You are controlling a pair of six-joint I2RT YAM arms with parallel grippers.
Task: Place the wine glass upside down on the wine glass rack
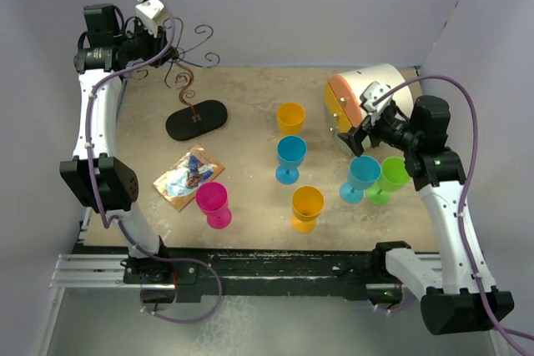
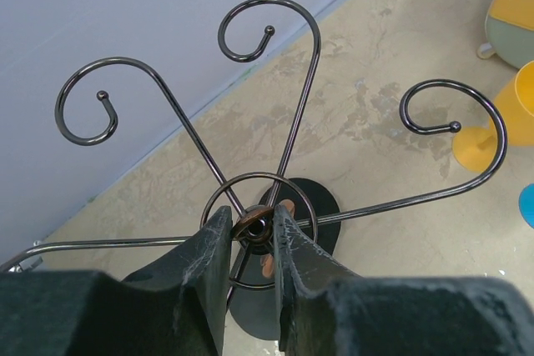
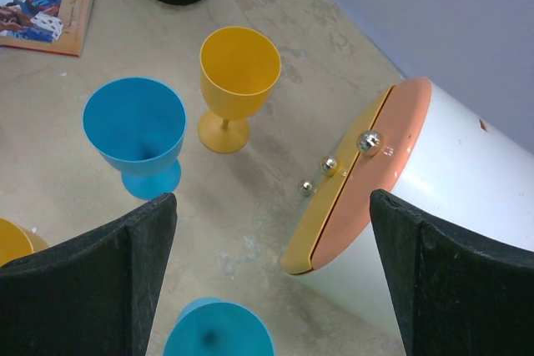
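My left gripper (image 1: pixel 164 49) is raised over the far left corner of the tabletop (image 1: pixel 250 93). Its fingers (image 2: pixel 213 243) are pressed in on the small brown hub at the top of the wine glass rack (image 2: pixel 324 204), pinching it. The rack's curled wire arms fan out beyond the fingertips, and its black oval base sits on the tabletop near the far left corner.

A flat printed packet (image 1: pixel 188 177) lies toward the near left, with the pink wine glass (image 1: pixel 213 203) just beside it. In the middle stand the far orange wine glass (image 1: pixel 290 116), the middle blue wine glass (image 1: pixel 291 156) and the near orange wine glass (image 1: pixel 306 206), in a line from far to near. All 6 glasses stand upright on the tabletop.

My right gripper (image 1: pixel 357 139) hangs near the right edge with its fingers (image 3: pixel 125 248) spread wide, holding nothing. The right blue wine glass (image 1: pixel 361 177) is below it, with the green wine glass (image 1: pixel 390 177) just beside that. A white drawer unit with orange, yellow and grey-green fronts stands by the far right corner.
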